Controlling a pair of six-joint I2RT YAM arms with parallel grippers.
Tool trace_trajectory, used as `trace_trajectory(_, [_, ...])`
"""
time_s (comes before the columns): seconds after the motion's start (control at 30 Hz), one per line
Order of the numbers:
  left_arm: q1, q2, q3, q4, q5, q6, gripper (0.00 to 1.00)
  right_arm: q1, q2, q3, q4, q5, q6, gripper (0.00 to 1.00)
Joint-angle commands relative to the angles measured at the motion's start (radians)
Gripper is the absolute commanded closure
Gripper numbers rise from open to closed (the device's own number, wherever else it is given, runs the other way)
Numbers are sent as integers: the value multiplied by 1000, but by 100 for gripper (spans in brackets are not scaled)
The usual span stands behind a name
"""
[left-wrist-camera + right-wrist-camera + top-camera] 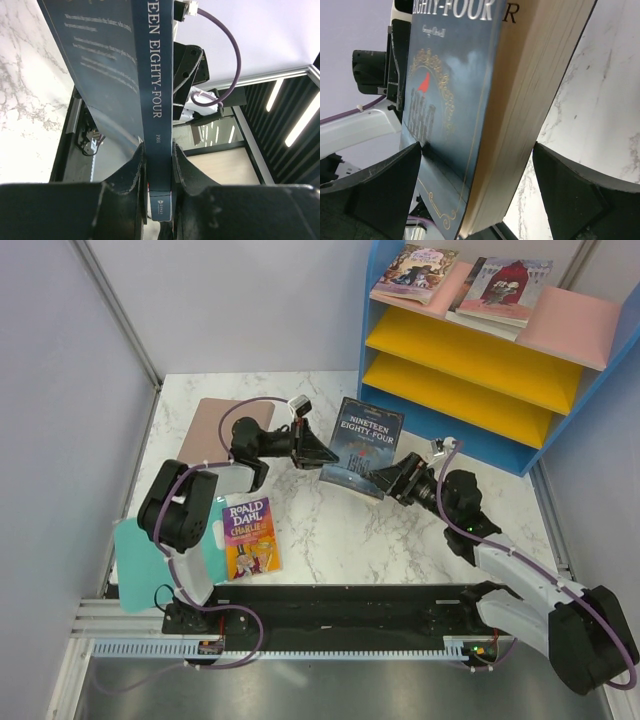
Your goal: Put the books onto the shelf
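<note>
- Clamping narrow on Nineteen Eighty-Four (159, 100), my left gripper (159, 160) has one finger on each cover at the lower end of the spine. The spine faces my left wrist camera.
- My right gripper (476, 152) stands wide. Its fingers (380, 190) sit either side of the page edge with a gap on both sides, so it holds nothing.
- Nineteen Eighty-Four hangs in the air between my two grippers, over the middle of the table (330, 530) and close to the shelf (470, 352).
- I judge it light, a thin paperback: stiff along the spine, floppy toward the free corners. The cover looks glossy, so it may slip.
- With a pinch at one corner only, I expect it to sag or pivot. My right fingers would do best closing across the thickness, set well in on the covers. Pinching only the outermost pages could make them splay.
- From above, the front cover faces up and the title reads upright. The head end therefore points to the far side of the table, toward the shelf's end.
- Its long axis runs near to far and leans a little, with the spine on my left and the page edge on my right.
- Roald Dahl (250, 537) lies flat on the table by my left base.
- Two more books (415, 270) lie on the shelf's pink top board.
</note>
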Motion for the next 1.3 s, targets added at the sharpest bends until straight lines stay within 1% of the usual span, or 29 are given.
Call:
trace_trajectory(0.0, [-23,5,73,429,-19,-59,98,19,-25,-2,179,-39,76,2])
trace_trajectory(0.1, [-24,12,88,429,-28,-62,98,42,-30,-9,192,-24,103,2])
trace_trajectory(0.2, [-24,17,113,429,-30,-75,98,60,-62,-25,151,7,101,2])
trace_trajectory(0.37, [-24,23,148,429,-24,-98,98,62,-175,-60,100,53,107,2])
trace_trajectory(0.5, [-24,15,156,429,-25,-103,98,62,-244,-25,-41,84,64,2])
trace_trajectory(0.53, [-26,14,156,427,-24,-103,98,60,-251,-17,-54,96,55,2])
trace_trajectory(0.67, [-26,23,153,427,-13,-111,98,62,-249,-20,-29,102,70,2])
trace_trajectory(0.87, [-24,20,137,429,-16,-103,98,63,-192,-28,41,72,96,2])
trace_trajectory(1.1, [-24,2,197,429,-17,-140,98,63,-205,-74,41,101,81,2])
trace_trajectory(1.27, [-26,-21,194,427,-5,-164,98,63,-180,-66,54,93,80,2])
